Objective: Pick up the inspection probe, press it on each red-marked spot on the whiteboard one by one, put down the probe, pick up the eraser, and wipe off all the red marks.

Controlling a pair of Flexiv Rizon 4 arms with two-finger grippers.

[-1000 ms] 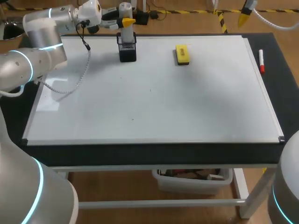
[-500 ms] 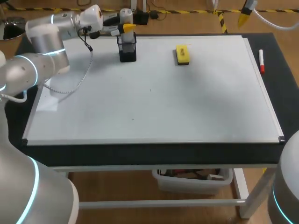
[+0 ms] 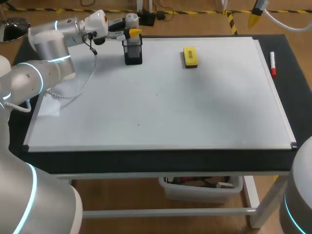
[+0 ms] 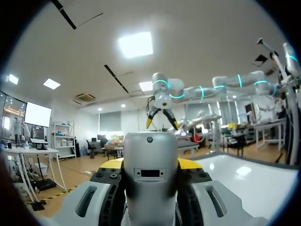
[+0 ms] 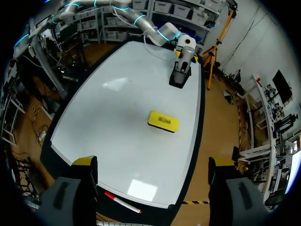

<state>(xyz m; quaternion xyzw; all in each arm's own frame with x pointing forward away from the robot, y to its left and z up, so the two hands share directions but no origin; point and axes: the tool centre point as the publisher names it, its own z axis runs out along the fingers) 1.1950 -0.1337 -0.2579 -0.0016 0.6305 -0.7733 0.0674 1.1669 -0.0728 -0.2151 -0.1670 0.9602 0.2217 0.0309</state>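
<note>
My left gripper (image 3: 132, 33) is at the whiteboard's (image 3: 161, 107) far edge, left of centre, directly above the black holder (image 3: 132, 52). It is shut on the silver-grey inspection probe (image 3: 130, 20). In the left wrist view the probe (image 4: 150, 174) stands upright between the yellow tips of that gripper (image 4: 150, 165). Its lower end is hidden, so I cannot tell whether it sits in the holder. The yellow eraser (image 3: 190, 56) lies to the right of the holder. My right gripper (image 3: 254, 19) hangs wide open high over the far right corner. The board looks plain white.
A red marker (image 3: 272, 64) lies on the black table strip along the board's right side, also seen under my right gripper (image 5: 154, 162) as the marker (image 5: 120, 201). A cable from the left arm loops over the board's left part (image 3: 73, 92).
My left arm's wrist has swung round and carried the gripper with the probe slightly down towards the holder. The right arm, eraser and marker have not moved.
</note>
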